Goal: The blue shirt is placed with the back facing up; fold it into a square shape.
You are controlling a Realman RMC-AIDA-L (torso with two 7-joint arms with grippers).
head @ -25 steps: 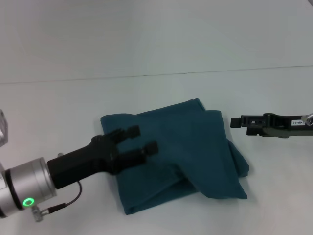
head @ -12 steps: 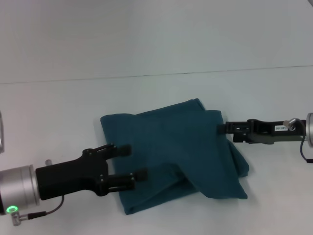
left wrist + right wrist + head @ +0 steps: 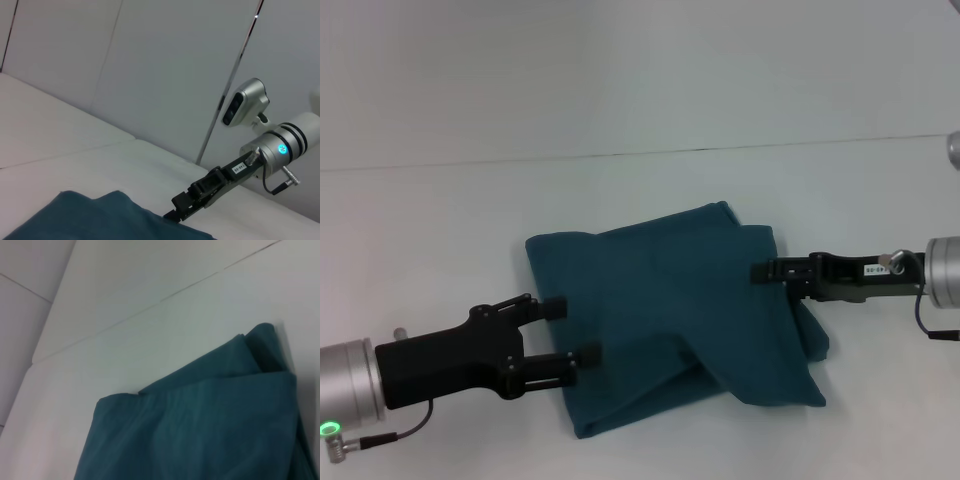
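Shirt almost folded, edges not yet tidy.
The blue shirt (image 3: pixel 670 320) lies bundled on the table (image 3: pixel 440 210); my left gripper (image 3: pixel 567 330) spreads wide at its near-left edge, my right gripper (image 3: pixel 765 271) is open at its right edge.

We are looking at a bare robot test lab. A plain white tabletop (image 3: pixel 650 110) and seamed pale wall panels (image 3: pixel 165 75) are surrounding us.
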